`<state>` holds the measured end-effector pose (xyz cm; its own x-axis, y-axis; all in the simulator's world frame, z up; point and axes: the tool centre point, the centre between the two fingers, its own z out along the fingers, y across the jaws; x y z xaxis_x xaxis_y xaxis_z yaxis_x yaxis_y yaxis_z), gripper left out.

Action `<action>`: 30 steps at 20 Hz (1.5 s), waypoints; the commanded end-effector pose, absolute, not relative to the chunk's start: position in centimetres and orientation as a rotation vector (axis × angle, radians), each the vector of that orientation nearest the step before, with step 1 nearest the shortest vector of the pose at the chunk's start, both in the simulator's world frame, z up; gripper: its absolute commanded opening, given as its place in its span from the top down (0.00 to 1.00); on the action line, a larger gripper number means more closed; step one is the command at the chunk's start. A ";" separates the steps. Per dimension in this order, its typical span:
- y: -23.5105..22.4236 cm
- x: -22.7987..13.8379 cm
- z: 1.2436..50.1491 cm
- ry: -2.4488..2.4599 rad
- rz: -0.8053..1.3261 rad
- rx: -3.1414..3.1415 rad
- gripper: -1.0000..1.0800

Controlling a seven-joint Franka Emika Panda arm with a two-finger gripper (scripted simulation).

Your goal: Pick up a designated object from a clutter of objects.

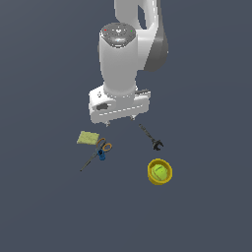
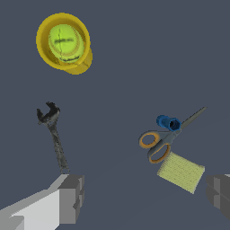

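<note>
The floor is plain dark grey-blue. The claw is wide open, holding nothing, above the yellow-green pad, scissors, wrench and yellow bowl

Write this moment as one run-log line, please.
gripper: open, empty | flat yellow-green sponge pad: on floor, not grasped, touching orange-handled scissors

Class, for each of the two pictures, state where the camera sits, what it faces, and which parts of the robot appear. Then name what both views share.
Exterior view: off the arm, raised, looking down at the floor; shows the arm's white links and the gripper.
Wrist view: on the wrist, looking down past the open fingers.
Shared: yellow-green pad, scissors, wrench, yellow bowl with green ball.
</note>
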<state>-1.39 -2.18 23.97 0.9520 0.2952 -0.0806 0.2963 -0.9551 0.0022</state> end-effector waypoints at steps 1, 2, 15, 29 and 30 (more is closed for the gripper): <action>-3.0 -1.4 23.2 0.542 -0.119 3.083 0.04; -3.3 -1.4 22.8 0.571 -0.117 3.080 0.04; -7.5 -1.8 18.8 0.942 -0.088 3.008 0.04; -11.9 -3.0 14.6 1.322 -0.052 2.872 0.04; -12.2 -3.1 14.3 1.349 -0.049 2.860 0.04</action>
